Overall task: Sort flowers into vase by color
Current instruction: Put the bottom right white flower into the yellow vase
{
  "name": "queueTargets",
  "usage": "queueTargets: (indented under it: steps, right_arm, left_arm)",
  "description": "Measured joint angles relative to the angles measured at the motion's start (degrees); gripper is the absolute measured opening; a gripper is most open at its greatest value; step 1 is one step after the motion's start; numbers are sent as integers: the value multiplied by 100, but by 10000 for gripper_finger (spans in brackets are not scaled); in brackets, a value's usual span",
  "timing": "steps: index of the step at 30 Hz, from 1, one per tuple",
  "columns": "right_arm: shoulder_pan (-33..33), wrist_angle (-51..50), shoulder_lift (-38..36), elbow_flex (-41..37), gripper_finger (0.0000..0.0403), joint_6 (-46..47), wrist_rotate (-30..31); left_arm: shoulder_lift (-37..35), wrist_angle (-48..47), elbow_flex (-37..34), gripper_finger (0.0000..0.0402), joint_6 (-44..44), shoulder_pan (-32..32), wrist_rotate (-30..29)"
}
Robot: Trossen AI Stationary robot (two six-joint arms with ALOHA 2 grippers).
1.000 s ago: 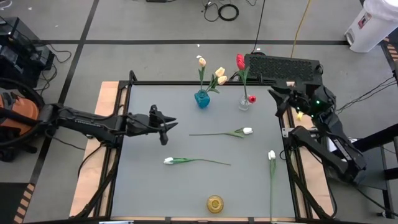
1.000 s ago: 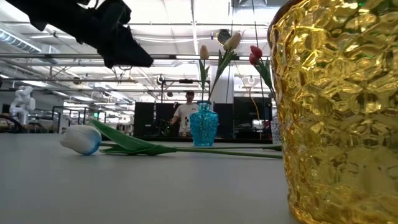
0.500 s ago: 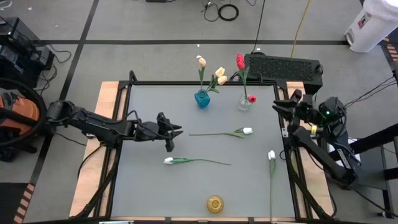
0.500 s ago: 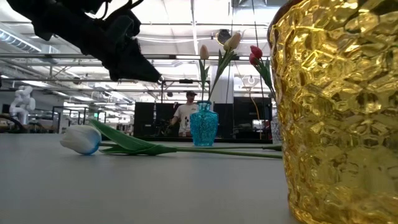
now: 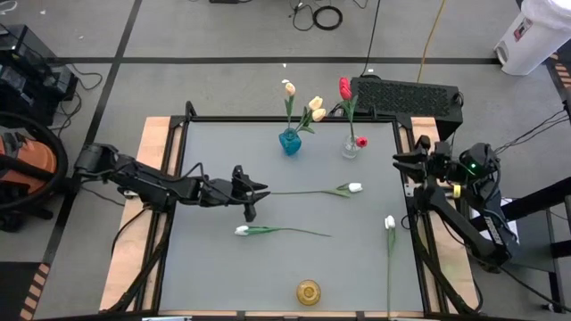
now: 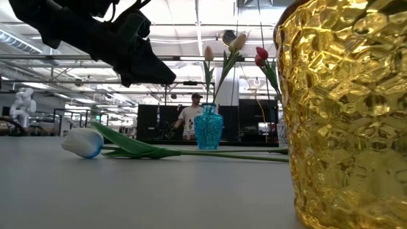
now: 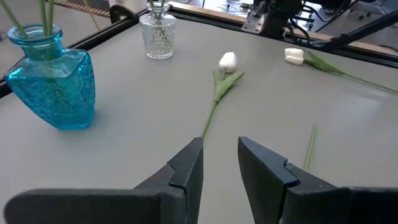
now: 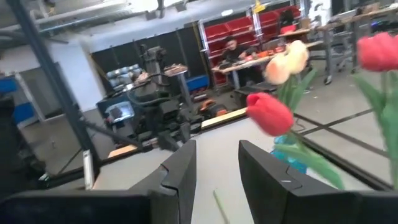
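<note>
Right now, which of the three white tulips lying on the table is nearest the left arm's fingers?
The white tulip whose stem tip ends just ahead of the left gripper, pointing toward the right arm. The other two lie farther off.

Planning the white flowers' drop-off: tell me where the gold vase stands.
In the high view the gold vase stands empty at the table's near edge, about mid-width, below the white tulip lying mid-table; it fills the low view's right side.

From my remote station: a grey concrete floor [image 5: 223, 36] crossed by dark tape lines, a coiled cable [image 5: 327, 16] lying loose, red storage bins [image 8: 233, 36] along the far wall, bright ceiling lights [image 6: 184, 13] overhead.
</note>
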Motion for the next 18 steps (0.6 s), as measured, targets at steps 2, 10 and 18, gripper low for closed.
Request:
queueTargets:
  steps: [2, 10, 18]
  right_arm:
    - [-1, -199, -14, 0, 112, -135, -171]
    - [-2, -1296, -16, 0, 112, -1135, -252]
    - [-2, -1387, -16, -239, 112, -1328, -363]
  left_arm:
    - [32, 60, 0, 107, 0, 0, 0]
    - [39, 156, 0, 107, 18, 108, -39]
    - [39, 523, 22, 107, 342, 338, -62]
